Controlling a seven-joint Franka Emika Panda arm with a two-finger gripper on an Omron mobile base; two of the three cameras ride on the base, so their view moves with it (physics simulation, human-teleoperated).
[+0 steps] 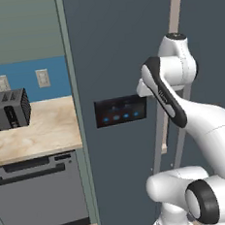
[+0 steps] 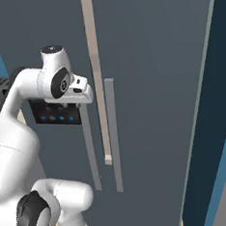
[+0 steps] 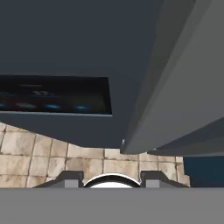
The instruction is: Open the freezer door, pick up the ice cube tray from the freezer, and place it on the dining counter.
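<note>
Hand: we see the gripper [image 2: 83,94] raised in front of the fridge, right at the top of the bar handle [image 2: 90,151]. In the hand view its two finger tips [image 3: 70,178] stand apart with floor tiles [image 3: 39,155] between them. They do not clamp the handle.
Freezer door: the freezer door [image 1: 109,61] lies straight ahead of the hand, shut and flat. Its long axis runs up and down.
Control panel: the black control panel [image 1: 120,111] with blue lights sits on the door just beside the hand, on the side away from the door seam.
Handle: it hangs straight down below the hand, long axis vertical, standing a little proud of the door.
Edges: a pale seam strip [image 2: 96,77] runs vertically just past the hand, and a second bar handle [image 2: 114,134] on the plain door [image 2: 156,91] stands just beyond it.
Open room: in front of both doors we see clear space around the hand. Far to the panel side, a worktop [image 1: 38,131] carries a toaster [image 1: 8,111], well apart from the hand.
</note>
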